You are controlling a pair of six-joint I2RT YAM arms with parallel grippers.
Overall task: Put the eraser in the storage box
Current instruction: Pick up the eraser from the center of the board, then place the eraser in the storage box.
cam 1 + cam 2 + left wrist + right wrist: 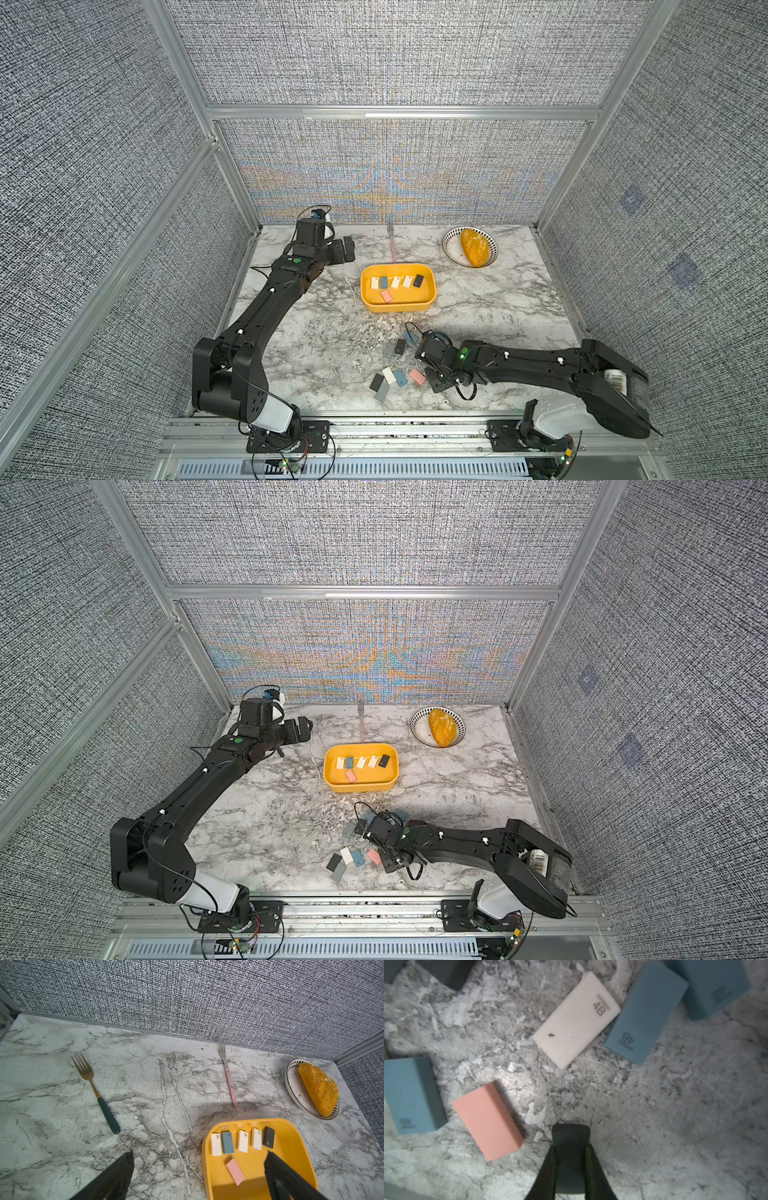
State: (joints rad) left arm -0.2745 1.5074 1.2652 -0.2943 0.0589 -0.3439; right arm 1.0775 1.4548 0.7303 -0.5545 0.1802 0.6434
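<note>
On the marble table (498, 307), the right gripper (570, 1151) pinches a dark grey eraser (570, 1133) among loose erasers (395, 376) near-side of the storage box (398, 307), the left gripper (199, 1155) gaping empty far-left; grasp seemingly made, next lift it clear and carry it over the rim.

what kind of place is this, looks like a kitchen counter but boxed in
Most likely a robot test cell, not a kitchen: a left arm and right arm mounted on a metal rail, a marble-look table walled by fabric panels, and erasers by a yellow storage box.
</note>
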